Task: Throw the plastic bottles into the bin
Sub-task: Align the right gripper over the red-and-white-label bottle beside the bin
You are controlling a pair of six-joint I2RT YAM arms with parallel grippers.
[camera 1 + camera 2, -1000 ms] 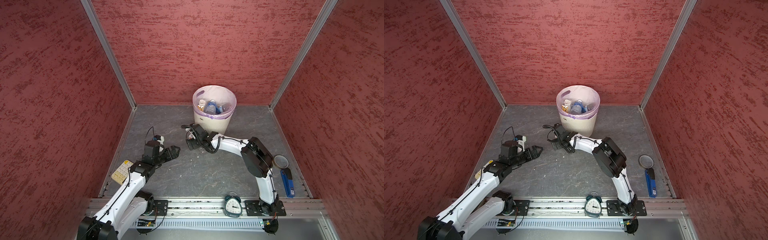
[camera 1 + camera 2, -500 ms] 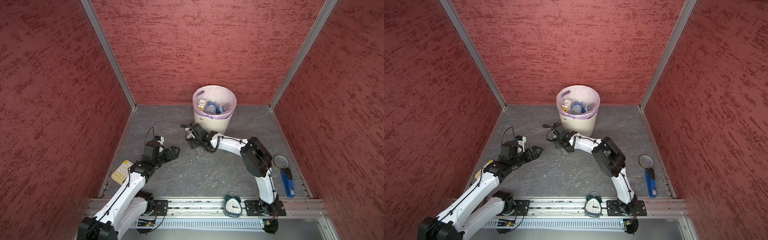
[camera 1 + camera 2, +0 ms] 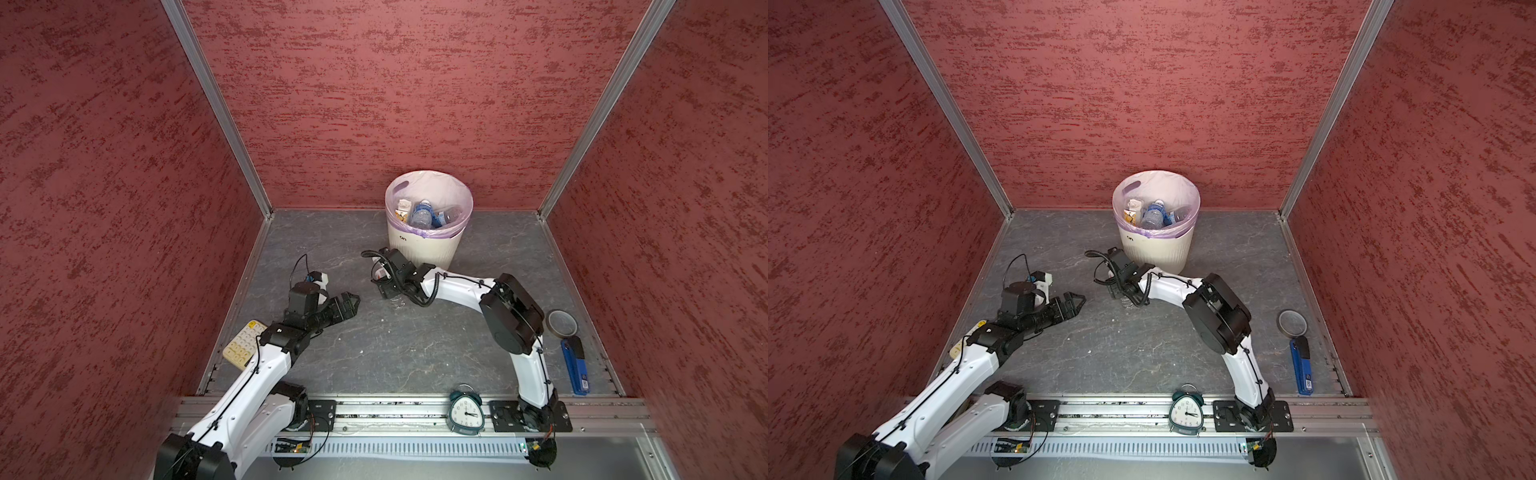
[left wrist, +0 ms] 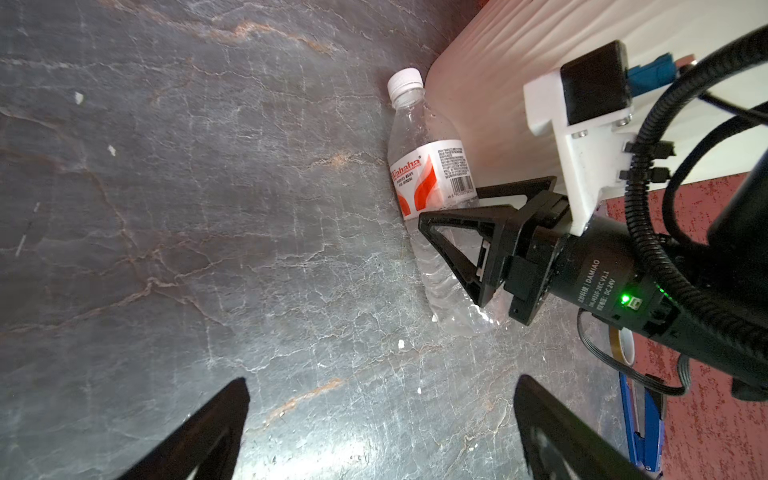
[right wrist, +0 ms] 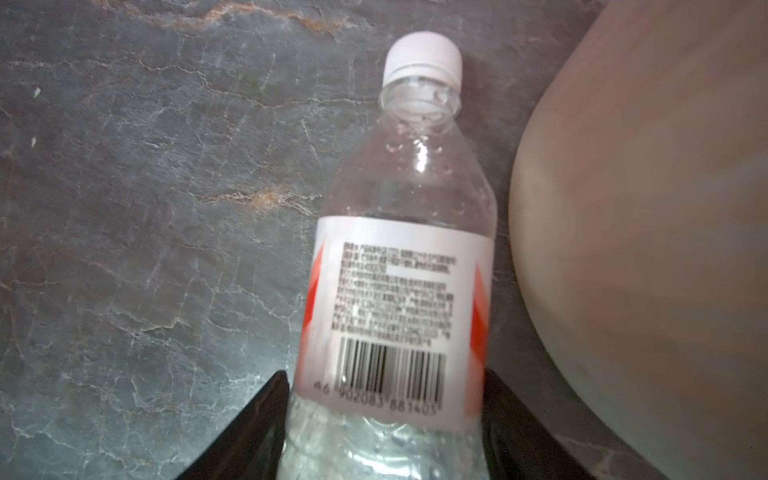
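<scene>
Bottle (image 4: 432, 183), clear with a white cap and a red-white label, lies on its side on the desk (image 3: 415, 353) just beside the foot of the bin (image 3: 419, 249), which stands at the middle of the far edge. Its long axis runs roughly near-to-far, cap toward the far edge and base toward the near edge. The right gripper (image 4: 451, 208) straddles the bottle below the label, a finger against each side, while the left gripper (image 3: 349, 301) hangs empty, spread wide, over the desk's left half.
</scene>
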